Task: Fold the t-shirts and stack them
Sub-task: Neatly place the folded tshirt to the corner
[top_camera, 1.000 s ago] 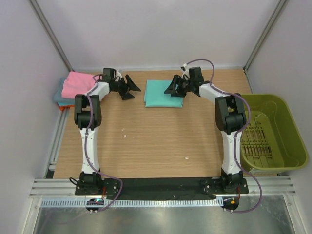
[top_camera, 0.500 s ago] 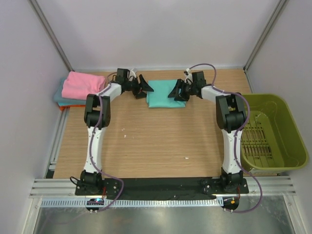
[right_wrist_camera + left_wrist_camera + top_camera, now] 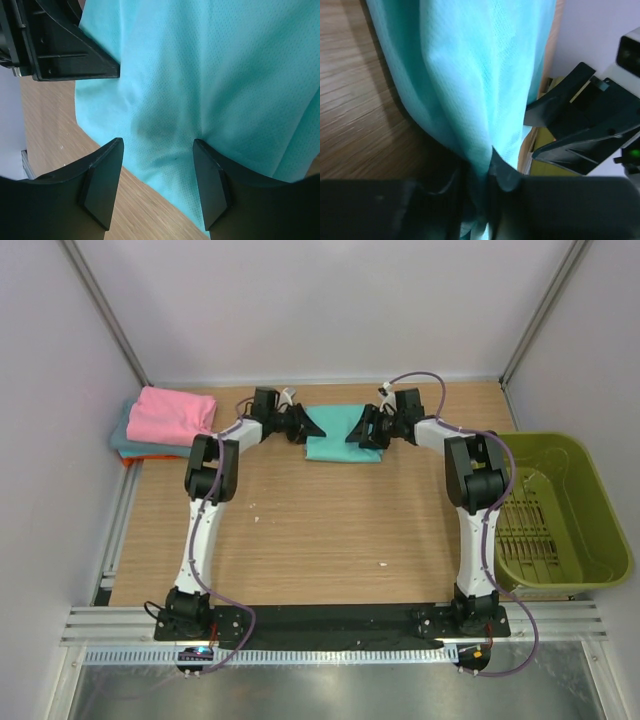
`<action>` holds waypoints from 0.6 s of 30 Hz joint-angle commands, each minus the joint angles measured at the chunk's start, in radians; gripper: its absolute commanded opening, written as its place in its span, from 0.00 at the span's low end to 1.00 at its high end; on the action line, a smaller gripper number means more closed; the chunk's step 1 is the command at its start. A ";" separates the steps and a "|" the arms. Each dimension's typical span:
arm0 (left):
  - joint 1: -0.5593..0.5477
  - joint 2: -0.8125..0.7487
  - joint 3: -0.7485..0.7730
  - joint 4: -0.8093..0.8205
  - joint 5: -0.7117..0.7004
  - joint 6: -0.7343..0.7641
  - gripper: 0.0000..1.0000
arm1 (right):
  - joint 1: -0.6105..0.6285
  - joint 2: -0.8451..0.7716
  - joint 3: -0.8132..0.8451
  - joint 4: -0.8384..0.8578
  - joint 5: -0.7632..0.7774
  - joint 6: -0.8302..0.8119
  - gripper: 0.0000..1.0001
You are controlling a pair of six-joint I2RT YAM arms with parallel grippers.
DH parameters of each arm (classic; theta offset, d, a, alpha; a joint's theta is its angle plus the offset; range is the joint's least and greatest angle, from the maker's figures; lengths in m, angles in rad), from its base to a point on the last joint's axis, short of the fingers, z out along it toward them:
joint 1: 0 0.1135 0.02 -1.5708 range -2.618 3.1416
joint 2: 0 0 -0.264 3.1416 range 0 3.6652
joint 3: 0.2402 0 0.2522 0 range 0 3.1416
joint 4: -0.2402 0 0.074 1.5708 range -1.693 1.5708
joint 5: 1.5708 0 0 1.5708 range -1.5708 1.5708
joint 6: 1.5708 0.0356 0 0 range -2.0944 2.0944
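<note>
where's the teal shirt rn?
Top view: the teal shirt lies folded at the table's far centre. The left gripper pinches its left edge; the right gripper hangs open over its right side.

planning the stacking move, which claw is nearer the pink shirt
Left. The left claw grips the teal shirt's left edge, to the right of the pink shirt; the right claw sits open over the teal shirt's right side, farther away.

The teal t-shirt [image 3: 215,70] is matt cloth with a fine dotted knit. The table [image 3: 320,530] is smooth wood with visible grain. The right pincer [image 3: 157,150] looks like matt black plastic. At 3 o'clock the basket [image 3: 545,443] is smooth olive plastic, slightly glossy
</note>
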 commanded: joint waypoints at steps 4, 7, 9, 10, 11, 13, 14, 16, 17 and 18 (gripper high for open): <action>-0.010 -0.025 -0.039 -0.025 0.014 0.037 0.01 | -0.016 -0.130 0.023 -0.132 0.105 -0.094 0.66; 0.008 -0.109 -0.047 -0.130 0.011 0.149 0.00 | -0.059 -0.226 0.041 -0.176 0.128 -0.134 0.66; 0.023 -0.163 -0.031 -0.256 -0.007 0.236 0.00 | -0.083 -0.297 0.049 -0.210 0.143 -0.157 0.66; 0.030 -0.216 -0.024 -0.304 -0.033 0.329 0.00 | -0.109 -0.318 0.049 -0.219 0.149 -0.176 0.66; 0.036 -0.244 -0.019 -0.350 -0.047 0.386 0.00 | -0.122 -0.338 0.044 -0.239 0.154 -0.189 0.66; 0.060 -0.303 -0.019 -0.476 -0.077 0.533 0.00 | -0.151 -0.410 0.022 -0.246 0.149 -0.193 0.66; 0.068 -0.350 -0.019 -0.567 -0.123 0.586 0.00 | -0.181 -0.436 -0.014 -0.243 0.143 -0.189 0.66; 0.089 -0.395 -0.010 -0.663 -0.197 0.743 0.00 | -0.197 -0.510 -0.085 -0.235 0.116 -0.163 0.66; 0.100 -0.416 0.001 -0.763 -0.258 0.790 0.00 | -0.247 -0.535 -0.113 -0.218 0.101 -0.152 0.66; 0.105 -0.418 0.051 -0.822 -0.287 0.847 0.00 | -0.258 -0.558 -0.142 -0.209 0.085 -0.146 0.66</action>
